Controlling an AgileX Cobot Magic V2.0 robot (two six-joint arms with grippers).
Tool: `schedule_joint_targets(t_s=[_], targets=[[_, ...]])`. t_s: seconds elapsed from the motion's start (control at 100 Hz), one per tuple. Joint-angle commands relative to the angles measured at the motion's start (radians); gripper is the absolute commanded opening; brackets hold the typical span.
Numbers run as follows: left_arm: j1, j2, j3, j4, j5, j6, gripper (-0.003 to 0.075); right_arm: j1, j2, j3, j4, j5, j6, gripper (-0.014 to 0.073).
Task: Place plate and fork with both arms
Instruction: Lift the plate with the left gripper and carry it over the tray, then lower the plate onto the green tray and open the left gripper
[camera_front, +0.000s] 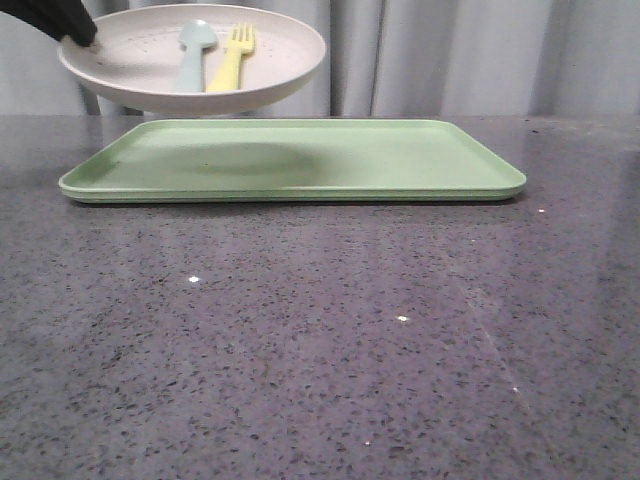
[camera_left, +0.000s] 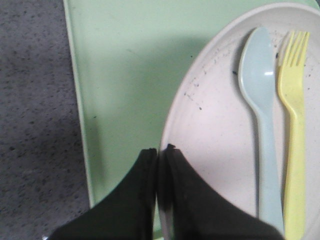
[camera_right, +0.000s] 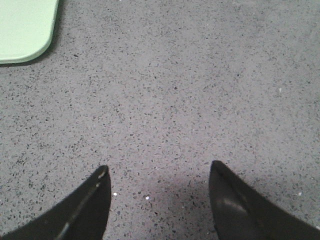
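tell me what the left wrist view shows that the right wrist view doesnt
Only the left wrist view shows the plate, with the fork and a pale blue spoon lying side by side in it, and the left gripper shut on the plate's rim. Only the right wrist view shows the right gripper, open and empty above the grey table. Both show part of the green tray.

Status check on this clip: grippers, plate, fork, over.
Left gripper shut on plate rim, held above tray. Fork and spoon inside. Right gripper open, empty, over table.
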Motion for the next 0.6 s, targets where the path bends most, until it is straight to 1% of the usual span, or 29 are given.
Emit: schedule_joint_targets(t_s=[0.0,0.31,0.59], targets=[[-0.036,-0.011,-0.065,-0.056,-0.064,-0.056,-0.0021,-0.003,0.011,-0.038,-0.015,-0.072,-0.009,0.0445],[-0.122,0.105,-0.148,-0.056,-0.083,-0.076,-0.0021,-0.003,0.011,-0.038,-0.015,-0.072,-0.009,0.0445],[-0.126,0.178,-0.193,-0.064,-0.106,-0.086,-0.0021,-0.003,0.011,-0.038,-0.015,-0.072,-0.009,0.0445]])
